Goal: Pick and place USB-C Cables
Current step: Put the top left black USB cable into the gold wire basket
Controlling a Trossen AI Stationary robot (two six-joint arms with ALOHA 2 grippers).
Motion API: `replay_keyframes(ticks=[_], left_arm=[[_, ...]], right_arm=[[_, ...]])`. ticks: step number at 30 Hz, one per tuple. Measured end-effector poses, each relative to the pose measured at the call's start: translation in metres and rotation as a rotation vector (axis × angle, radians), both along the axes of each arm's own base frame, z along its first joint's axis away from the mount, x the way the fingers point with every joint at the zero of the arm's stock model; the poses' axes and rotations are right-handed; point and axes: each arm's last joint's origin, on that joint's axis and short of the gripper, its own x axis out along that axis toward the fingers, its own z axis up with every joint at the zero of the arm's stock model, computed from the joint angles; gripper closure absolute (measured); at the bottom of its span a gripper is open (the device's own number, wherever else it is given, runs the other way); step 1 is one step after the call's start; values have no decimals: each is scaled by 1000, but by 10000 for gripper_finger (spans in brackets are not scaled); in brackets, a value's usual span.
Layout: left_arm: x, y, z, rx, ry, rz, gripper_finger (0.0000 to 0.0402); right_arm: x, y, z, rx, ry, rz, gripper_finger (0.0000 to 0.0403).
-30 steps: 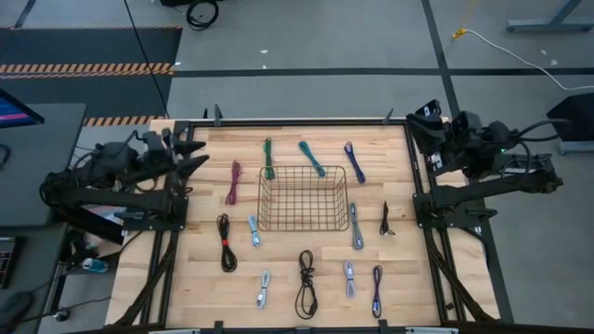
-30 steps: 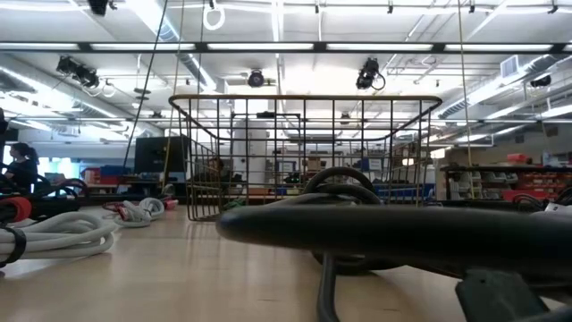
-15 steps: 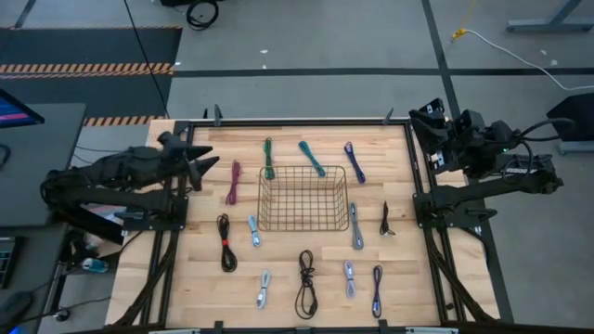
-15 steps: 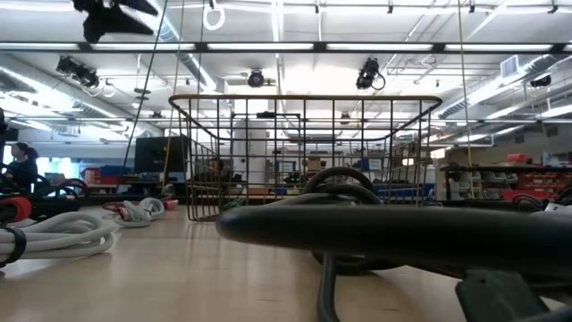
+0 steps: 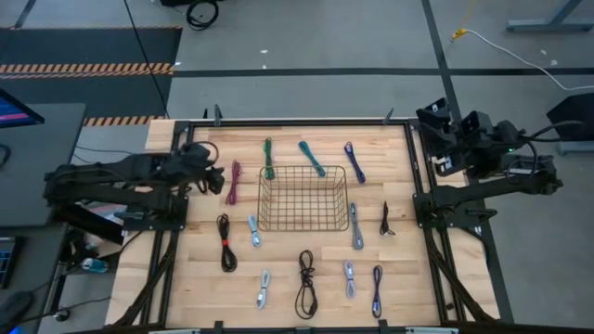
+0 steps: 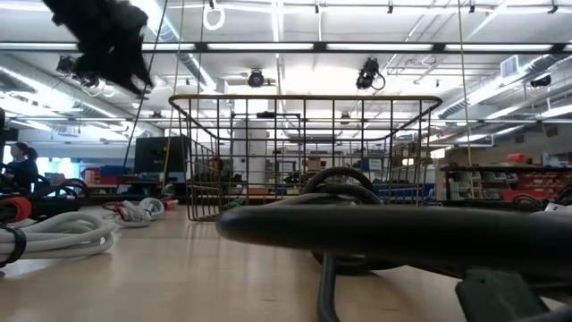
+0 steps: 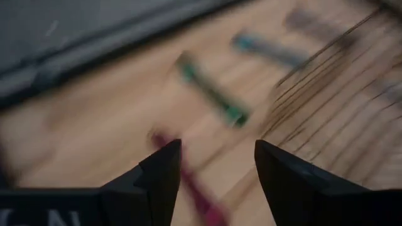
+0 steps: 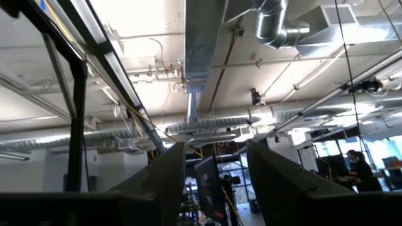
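Nothing is in the basket [image 5: 303,198] yet; all the USB-C Cables [image 5: 305,284] lie around it on the table [image 5: 195,269]. My left hand [image 5: 215,175], spread and empty, hangs beside the magenta cable [image 5: 232,183]. My right hand [image 5: 429,113], fingers apart, waits off the far right corner.

Pretty standard workshop space: grey concrete floor [image 5: 306,46] with a hazard-striped mat [image 5: 88,68], exposed silver ducts [image 8: 276,25] and long strip lights [image 6: 268,46] overhead, plus what look like shelves [image 6: 500,183] further back.

left pincer [image 5: 212,173] | swung in toward magenta cable [image 5: 232,183] | right pincer [image 5: 434,119] | apparently wider
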Motion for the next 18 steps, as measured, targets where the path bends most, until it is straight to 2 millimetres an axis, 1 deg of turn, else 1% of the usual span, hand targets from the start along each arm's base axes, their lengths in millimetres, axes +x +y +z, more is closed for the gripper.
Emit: replay_keyframes(ticks=[3, 7, 10, 18], left_arm=[[2, 1, -13, -85, 117, 57, 204], [13, 3, -23, -139, 182, 110, 198], [23, 6, -32, -159, 239, 124, 183], [46, 16, -58, -288, 353, 190, 140]], right_arm=[[-5, 0, 1, -2, -4, 2, 226], [-7, 0, -2, 4, 29, 7, 225], [-7, 0, -3, 6, 44, 8, 224], [-5, 0, -4, 6, 55, 11, 224]])
